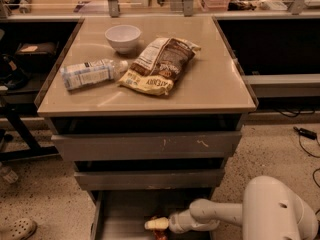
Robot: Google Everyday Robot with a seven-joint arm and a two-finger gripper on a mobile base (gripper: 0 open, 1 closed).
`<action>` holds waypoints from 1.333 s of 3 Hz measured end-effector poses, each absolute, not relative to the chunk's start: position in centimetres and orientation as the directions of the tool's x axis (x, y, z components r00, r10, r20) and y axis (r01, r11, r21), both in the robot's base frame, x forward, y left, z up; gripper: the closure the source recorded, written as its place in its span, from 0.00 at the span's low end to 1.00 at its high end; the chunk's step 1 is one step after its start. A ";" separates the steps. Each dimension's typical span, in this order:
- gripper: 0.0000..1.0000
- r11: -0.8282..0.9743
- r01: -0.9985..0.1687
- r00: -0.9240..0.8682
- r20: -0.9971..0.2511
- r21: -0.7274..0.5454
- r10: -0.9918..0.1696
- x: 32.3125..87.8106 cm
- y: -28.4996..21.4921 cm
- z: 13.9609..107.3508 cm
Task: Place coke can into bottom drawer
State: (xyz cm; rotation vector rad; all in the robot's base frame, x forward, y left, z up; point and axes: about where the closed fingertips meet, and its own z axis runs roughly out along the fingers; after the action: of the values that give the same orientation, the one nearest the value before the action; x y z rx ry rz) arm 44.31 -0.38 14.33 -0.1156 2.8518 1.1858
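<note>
The bottom drawer [122, 215] is pulled open at the foot of the grey cabinet, and its flat grey floor shows. My gripper [154, 225] reaches into it from the right, low over the floor near the drawer's middle. The coke can [158, 218] is mostly hidden by the gripper. Only a small red-orange patch shows just below the gripper tip and a darker bit just above it. I cannot tell whether the can rests on the drawer floor or is held.
On the cabinet top lie a white bowl [123, 36], a water bottle [90, 73] on its side and a brown-and-yellow snack bag [159, 65]. The two upper drawers [147, 145] are nearly shut above my arm [215, 214]. A sandal [15, 229] and cables [306, 134] lie on the floor.
</note>
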 end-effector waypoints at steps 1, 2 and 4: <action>0.00 0.738 -0.071 -0.992 -0.122 0.671 0.015 45.5 -2.8 17.6; 0.00 0.803 -0.038 -0.974 -0.203 0.594 0.105 47.2 -6.4 23.1; 0.00 0.873 0.020 -0.930 -0.311 0.488 0.195 47.9 -11.1 31.1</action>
State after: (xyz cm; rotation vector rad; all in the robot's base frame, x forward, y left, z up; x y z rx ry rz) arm 47.90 -11.13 31.13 0.1599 2.6906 0.6957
